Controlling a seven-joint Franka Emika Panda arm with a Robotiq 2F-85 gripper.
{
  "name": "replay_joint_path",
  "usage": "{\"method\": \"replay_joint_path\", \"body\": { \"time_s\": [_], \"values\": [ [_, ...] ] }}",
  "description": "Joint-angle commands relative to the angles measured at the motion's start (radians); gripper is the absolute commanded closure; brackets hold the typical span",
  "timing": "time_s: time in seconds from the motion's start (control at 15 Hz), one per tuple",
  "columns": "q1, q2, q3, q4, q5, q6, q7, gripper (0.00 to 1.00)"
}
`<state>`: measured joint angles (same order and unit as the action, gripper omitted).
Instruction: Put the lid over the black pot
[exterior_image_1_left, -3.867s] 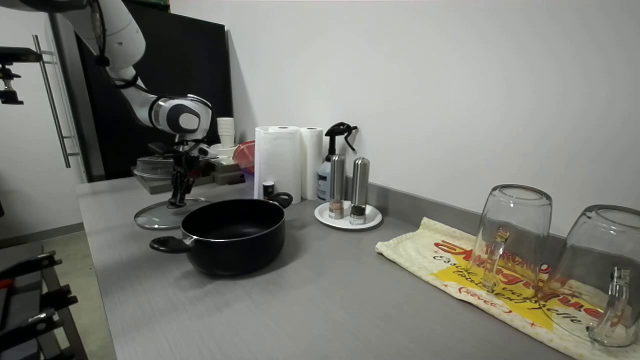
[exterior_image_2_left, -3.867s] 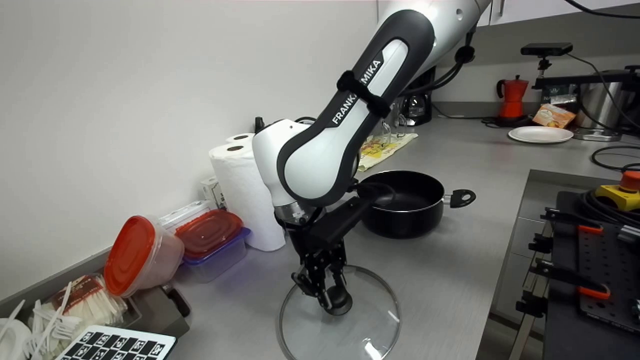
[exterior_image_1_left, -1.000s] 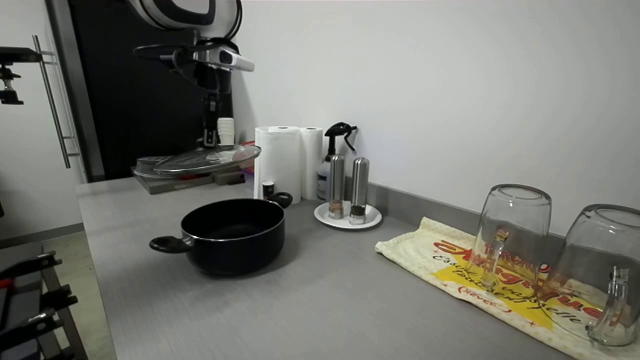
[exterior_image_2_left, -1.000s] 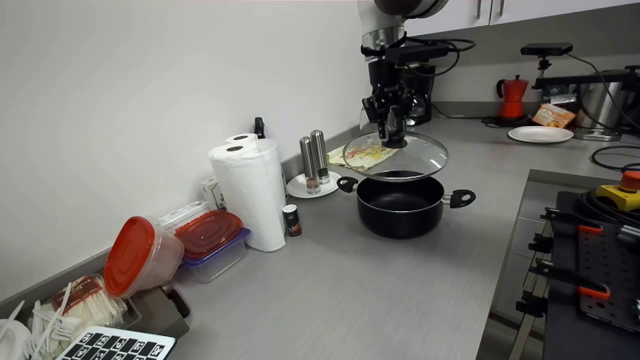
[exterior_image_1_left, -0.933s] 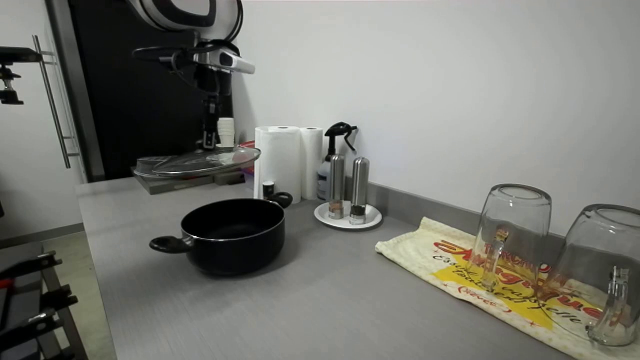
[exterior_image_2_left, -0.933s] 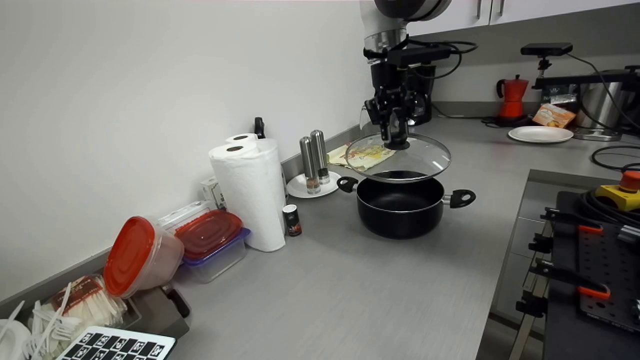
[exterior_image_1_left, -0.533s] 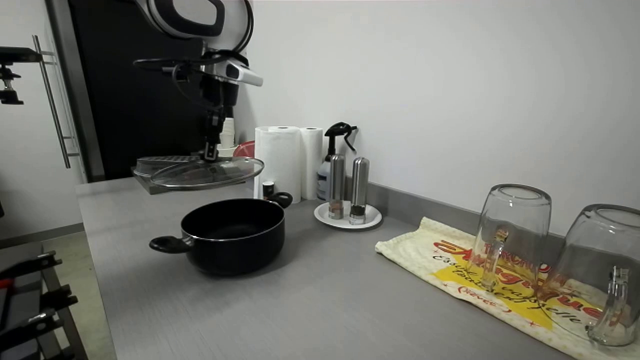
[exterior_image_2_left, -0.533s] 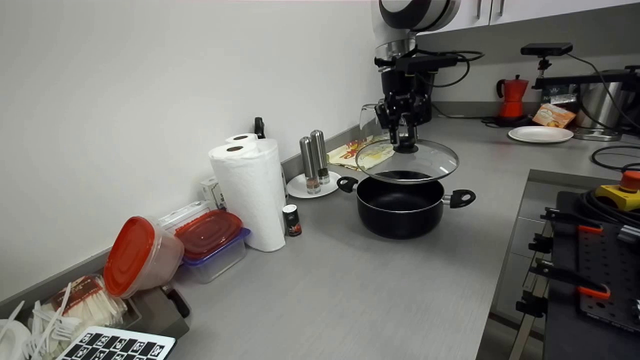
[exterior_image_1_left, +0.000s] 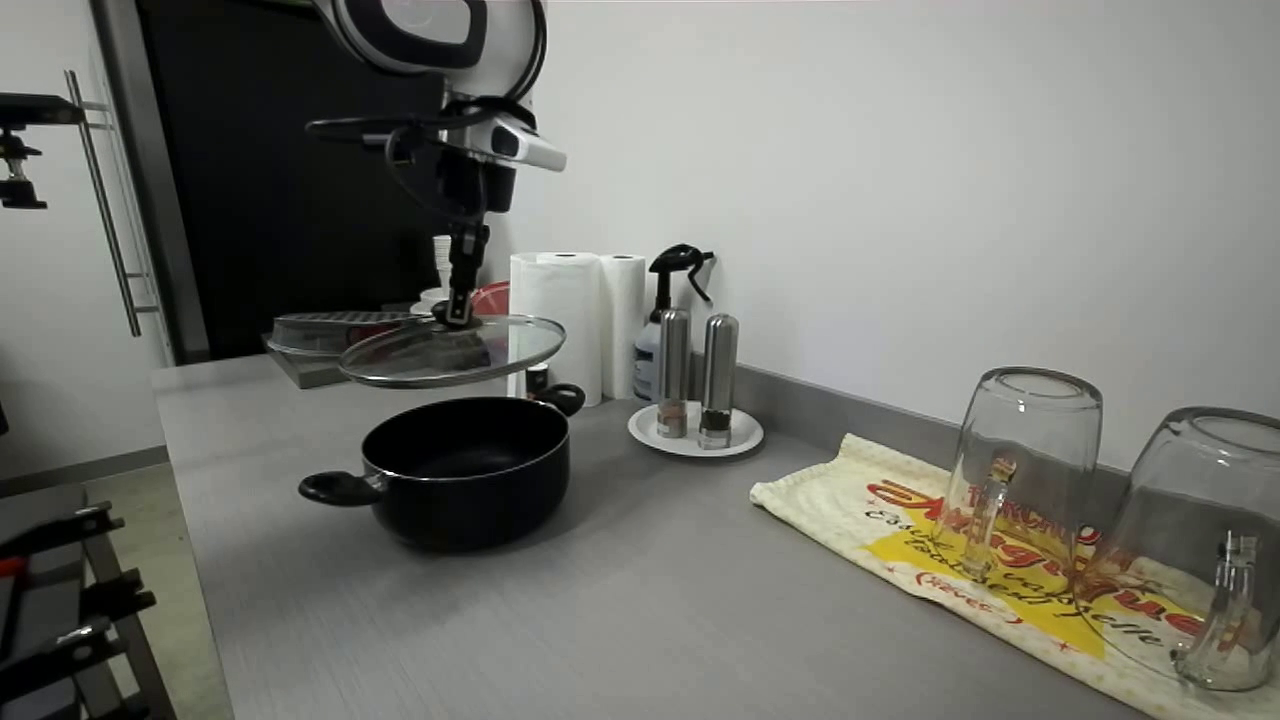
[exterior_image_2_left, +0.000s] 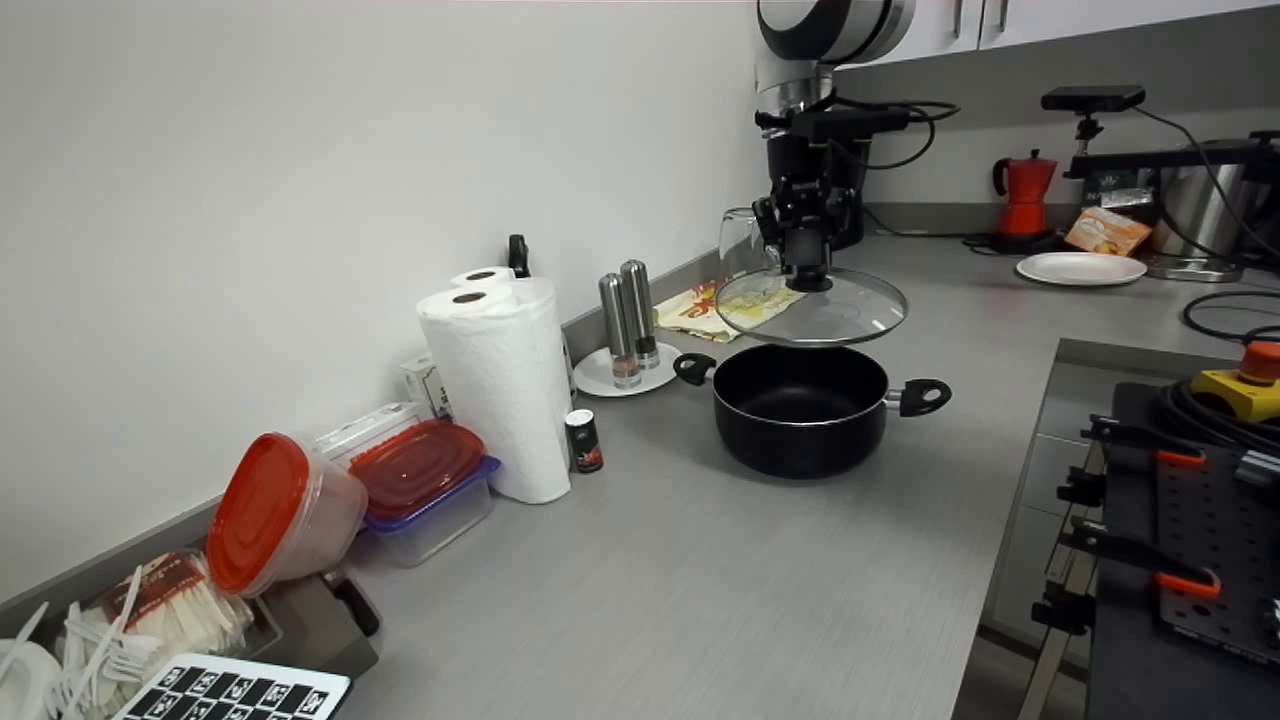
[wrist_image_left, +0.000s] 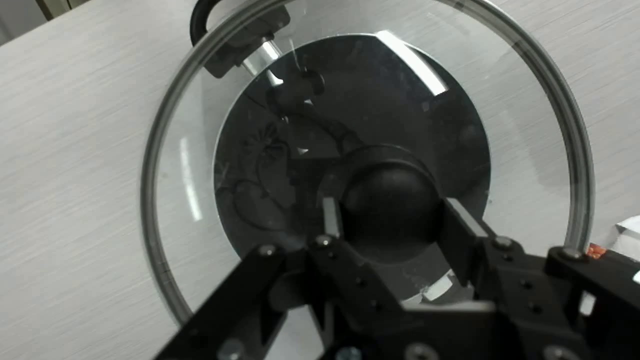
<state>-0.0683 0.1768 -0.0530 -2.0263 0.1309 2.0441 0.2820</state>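
The black pot (exterior_image_1_left: 470, 510) stands upright on the counter, open and empty inside; it also shows in an exterior view (exterior_image_2_left: 800, 440). My gripper (exterior_image_1_left: 460, 310) is shut on the dark centre knob (wrist_image_left: 390, 205) of the glass lid (exterior_image_1_left: 400, 362). It holds the lid in the air above the pot, apart from its rim. The lid is slightly tilted, its left side lower in that exterior view. It also shows in an exterior view (exterior_image_2_left: 850, 315), above the pot's back part. In the wrist view the pot's round inside (wrist_image_left: 310, 150) shows through the glass, within the lid's metal rim.
Paper towel rolls (exterior_image_2_left: 495, 390), a small dark shaker (exterior_image_2_left: 584, 440) and a plate with two steel mills (exterior_image_1_left: 750, 440) stand by the wall. A towel with glass jars (exterior_image_1_left: 1030, 480) lies further along. Plastic containers (exterior_image_2_left: 420, 490) are at the wall. The counter's edge (exterior_image_2_left: 1000, 560) runs beside the pot.
The lid has gone from lying on the counter to being held above the pot. In the last half second it moved sideways, to the right in an exterior view. The pot has not moved.
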Motion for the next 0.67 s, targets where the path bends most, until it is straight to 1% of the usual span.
{"method": "replay_joint_path", "body": {
  "time_s": [0.0, 0.2, 0.6],
  "values": [
    [0.003, 0.077, 0.005, 0.107, 0.043, -0.064, -0.041, 0.75],
    [0.007, 0.131, 0.016, 0.137, 0.051, -0.078, -0.058, 0.75],
    [0.008, 0.206, 0.027, 0.146, 0.050, -0.081, -0.080, 0.75]
  ]
}}
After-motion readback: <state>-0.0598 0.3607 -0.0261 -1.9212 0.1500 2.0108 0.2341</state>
